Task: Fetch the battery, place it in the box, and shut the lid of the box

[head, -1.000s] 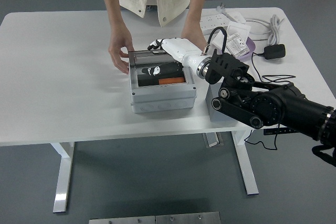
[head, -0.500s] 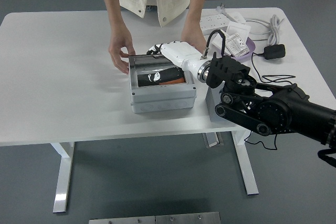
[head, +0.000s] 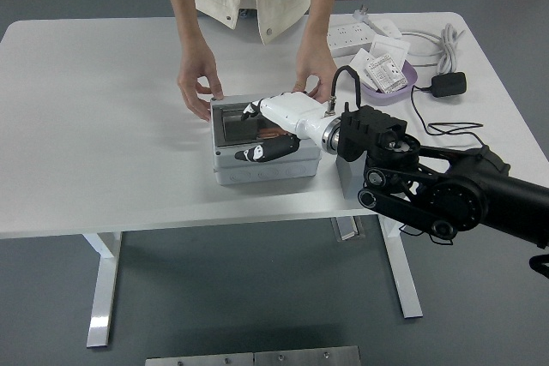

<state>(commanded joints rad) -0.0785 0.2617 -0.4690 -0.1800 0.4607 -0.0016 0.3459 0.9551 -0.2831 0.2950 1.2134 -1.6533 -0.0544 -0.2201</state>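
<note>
Box [head: 257, 167] grey, lid nearly down; right hand [head: 268, 145] open, fingers flat on lid

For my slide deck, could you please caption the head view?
Robot's right hand over the grey box while a person's hands steady its far side on the white table.

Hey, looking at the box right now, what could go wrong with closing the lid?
1. The right hand reaches in over the open grey box, so a lowered lid might pinch its fingers.
2. The person's hands rest at the box's far edge, beside the lid, and could get caught.
3. The box sits near the white table's front edge; a push could slide it off.
</note>
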